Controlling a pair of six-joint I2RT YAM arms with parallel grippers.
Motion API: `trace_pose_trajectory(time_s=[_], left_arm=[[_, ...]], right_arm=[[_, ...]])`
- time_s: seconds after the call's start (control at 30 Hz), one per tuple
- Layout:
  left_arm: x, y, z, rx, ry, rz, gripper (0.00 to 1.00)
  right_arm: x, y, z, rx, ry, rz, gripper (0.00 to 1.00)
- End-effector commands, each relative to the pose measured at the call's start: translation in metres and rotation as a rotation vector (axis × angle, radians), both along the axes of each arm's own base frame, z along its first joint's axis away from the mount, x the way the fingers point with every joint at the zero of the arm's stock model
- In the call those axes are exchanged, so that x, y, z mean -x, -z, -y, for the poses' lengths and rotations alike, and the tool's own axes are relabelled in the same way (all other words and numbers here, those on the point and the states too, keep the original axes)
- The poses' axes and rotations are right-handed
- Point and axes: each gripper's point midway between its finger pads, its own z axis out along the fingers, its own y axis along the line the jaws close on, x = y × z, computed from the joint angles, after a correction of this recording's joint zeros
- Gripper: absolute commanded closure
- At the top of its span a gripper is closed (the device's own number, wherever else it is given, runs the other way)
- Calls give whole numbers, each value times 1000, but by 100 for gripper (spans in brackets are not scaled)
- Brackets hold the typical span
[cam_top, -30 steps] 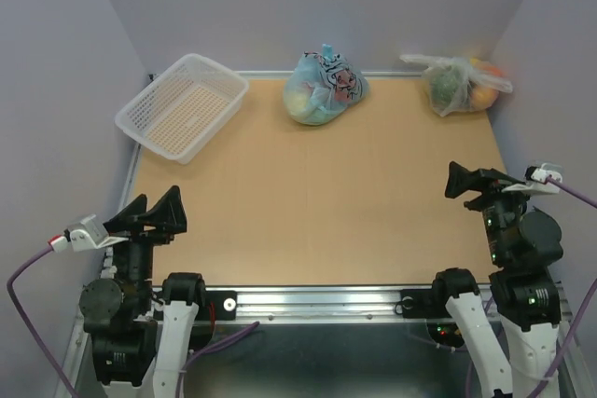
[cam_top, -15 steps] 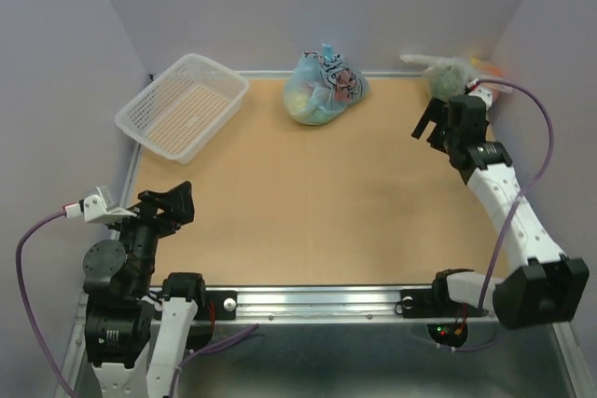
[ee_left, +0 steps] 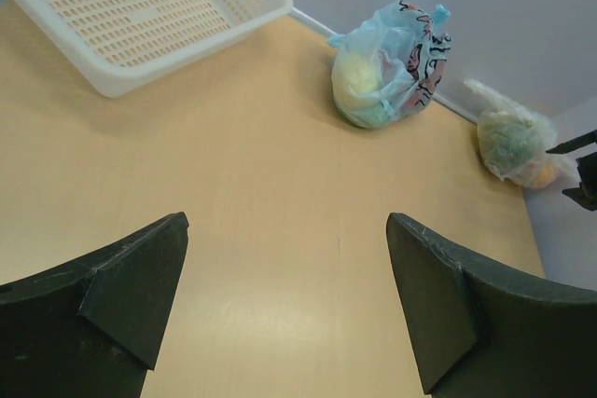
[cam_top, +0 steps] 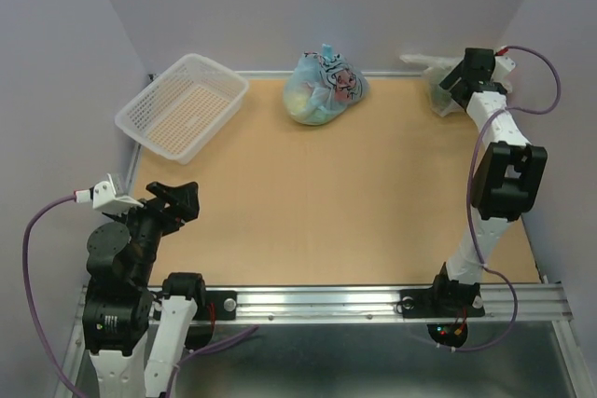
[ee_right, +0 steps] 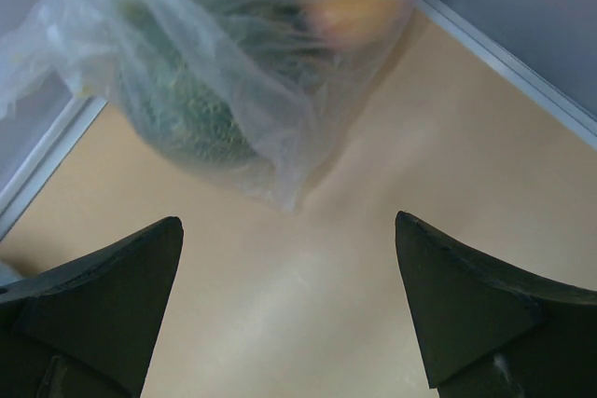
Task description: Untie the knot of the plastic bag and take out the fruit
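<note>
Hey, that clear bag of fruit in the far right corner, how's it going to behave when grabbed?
The plastic bag looks thin and wrinkled, so it'll probably be floppy and crumple rather than hold shape. The round fruit inside may shift or roll, likely making it sag once lifted.

plastic bag [ee_right: 280,165]: clear | fruit [ee_right: 177,109]: green, perhaps orange | basket [cam_top: 149,140]: white lattice

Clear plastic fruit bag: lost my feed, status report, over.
Both open, empty: left gripper high near its base, right gripper facing the thin see-through plastic bag. Bag untouched, fruit inside. Nothing between.
</note>
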Motion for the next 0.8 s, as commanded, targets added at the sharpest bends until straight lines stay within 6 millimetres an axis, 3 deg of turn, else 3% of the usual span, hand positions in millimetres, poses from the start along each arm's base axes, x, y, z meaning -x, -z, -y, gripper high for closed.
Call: trace_pose_trajectory(time_s=[0.0,0.1,0.2,0.23,0.33,0.43,0.5,0.53,0.63,0.67,0.7,0.73,0.77], left_arm=[[0,-15,0,-1,2,28,1],[-1,-14,4,23,13,15,1],[-1,-9,8,49,29,-8,2],[0,-8,9,52,31,-13,2],[2,-3,9,60,28,-38,3],[4,2,7,57,18,-58,5],[6,3,5,48,10,-65,5],[7,2,4,45,8,-61,5],[7,-1,4,40,6,-50,5],[7,-3,4,41,8,-44,5],[7,-4,5,39,13,-38,5],[7,-5,5,38,18,-34,5],[6,-3,6,37,21,-34,5]], right_arm=[[-39,-38,32,6,32,176,0],[-57,-23,44,-6,-1,229,0],[-77,-20,48,37,-54,271,0],[-84,-21,46,38,-82,289,0],[-103,2,38,36,-186,274,5],[-113,9,28,21,-257,286,19],[-112,17,23,7,-288,275,37],[-108,26,20,4,-300,256,55],[-98,21,11,10,-349,255,78],[-88,34,6,0,-374,224,88],[-84,34,3,2,-379,219,92],[-77,19,0,22,-391,235,99],[-66,33,-8,13,-401,200,99]])
